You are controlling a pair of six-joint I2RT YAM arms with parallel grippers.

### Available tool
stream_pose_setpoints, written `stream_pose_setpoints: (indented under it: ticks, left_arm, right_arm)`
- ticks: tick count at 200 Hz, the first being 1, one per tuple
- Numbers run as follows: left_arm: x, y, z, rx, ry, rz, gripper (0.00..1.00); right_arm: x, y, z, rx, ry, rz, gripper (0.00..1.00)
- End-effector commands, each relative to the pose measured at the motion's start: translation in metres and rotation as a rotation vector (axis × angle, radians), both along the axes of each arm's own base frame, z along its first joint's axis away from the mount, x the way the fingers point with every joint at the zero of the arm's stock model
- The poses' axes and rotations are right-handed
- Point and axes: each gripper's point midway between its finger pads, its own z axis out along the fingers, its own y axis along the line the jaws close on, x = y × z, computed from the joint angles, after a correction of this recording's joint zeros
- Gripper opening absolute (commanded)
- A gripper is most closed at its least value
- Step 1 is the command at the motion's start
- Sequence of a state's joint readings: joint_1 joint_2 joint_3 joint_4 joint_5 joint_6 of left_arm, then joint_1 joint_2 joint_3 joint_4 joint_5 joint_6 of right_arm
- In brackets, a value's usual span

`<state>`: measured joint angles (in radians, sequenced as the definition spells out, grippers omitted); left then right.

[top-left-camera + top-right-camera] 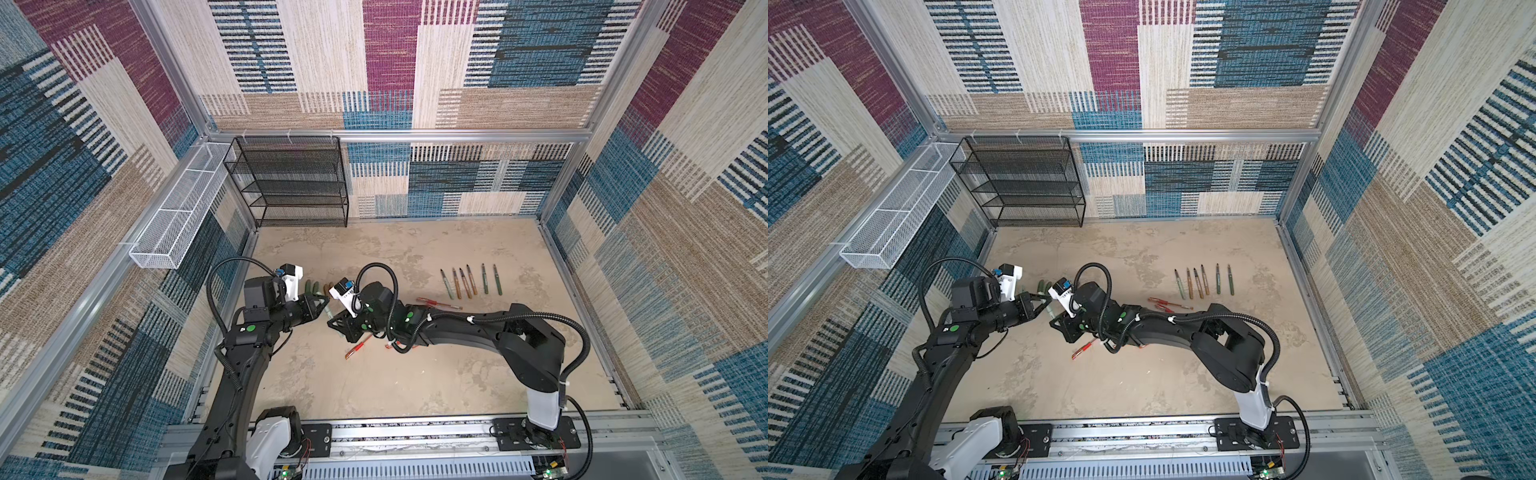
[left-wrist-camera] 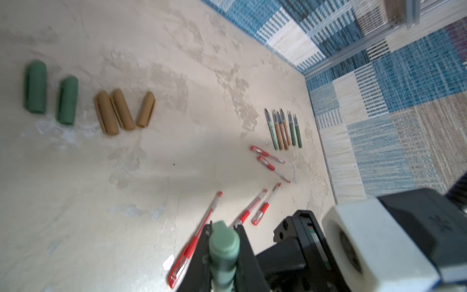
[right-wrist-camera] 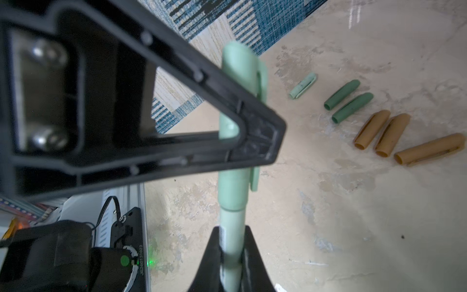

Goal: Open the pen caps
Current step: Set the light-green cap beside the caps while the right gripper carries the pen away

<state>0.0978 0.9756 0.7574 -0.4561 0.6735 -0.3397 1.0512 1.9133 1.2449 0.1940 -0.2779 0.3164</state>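
Left gripper (image 2: 224, 249) is clamped on the mint cap (image 3: 238, 65), jaws across the cap's middle, about where the clip runs. Right gripper (image 3: 231, 255) is clamped on the mint pen barrel (image 3: 232, 222) a short way below the cap's mouth. Both hold the one pen in the air above the table (image 3: 328, 227), near its left side in both top views.

Status: the cap looks fully seated, with no gap showing at the seam. Step in hand, as judged: the pull-apart.

Done so far, by the layout:
- loose caps in a row on the table: one loose mint cap (image 3: 302, 86), two dark green caps (image 3: 341, 94), three brown caps (image 3: 391, 134)
- six bare barrels (image 1: 469, 282) in a row, well apart on the right

The red pens (image 2: 267, 154) lie scattered between the two rows. They appear to be capped, though blur leaves some doubt.

Notes for a clean pull:
- Separate strictly along the pen's axis. Any sideways component would bend the barrel at the seam or twist it in the jaws.
- Hold the right side fixed and draw the left away, or move both evenly, but without jerking. A friction cap probably lets go suddenly.
- Smooth plastic may slide through the right jaws, so watch the seam, not the arms.
- Once it is free, the cap belongs beside the loose mint cap and the barrel with the bare row.
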Motion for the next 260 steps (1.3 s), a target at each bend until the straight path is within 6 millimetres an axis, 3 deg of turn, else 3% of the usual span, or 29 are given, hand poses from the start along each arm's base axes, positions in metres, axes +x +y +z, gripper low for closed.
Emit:
stream_pose_setpoints:
  ticks: [1,20,55,81,127,188,260]
  left_arm:
    - [0.016,0.013,0.028,0.084,-0.105,0.031,0.0]
    - [0.025,0.029,0.039,0.194,-0.105,0.073,0.0]
    - [0.045,0.064,0.058,0.332,-0.103,0.181,0.0]
    - [0.057,0.076,0.055,0.426,-0.127,0.183,0.0]
    - [0.08,0.1,0.019,0.568,-0.054,0.192,0.0]
    - [0.111,0.105,-0.035,0.598,0.126,0.098,0.0]
    - [0.125,0.128,-0.111,0.71,0.389,0.029,0.01]
  right_arm:
    - [-0.017,-0.028,-0.038,-0.092,0.078,-0.029,0.0]
    - [-0.023,-0.04,-0.048,-0.111,0.101,-0.042,0.0]
    - [-0.027,-0.06,-0.046,-0.104,0.08,-0.081,0.0]
    - [-0.023,-0.071,-0.041,-0.13,0.056,-0.122,0.0]
    - [-0.011,-0.103,-0.027,-0.125,0.025,-0.234,0.0]
    - [-0.008,-0.136,-0.006,-0.116,-0.015,-0.293,0.0]
    - [-0.008,-0.183,0.001,-0.093,-0.04,-0.385,0.02]
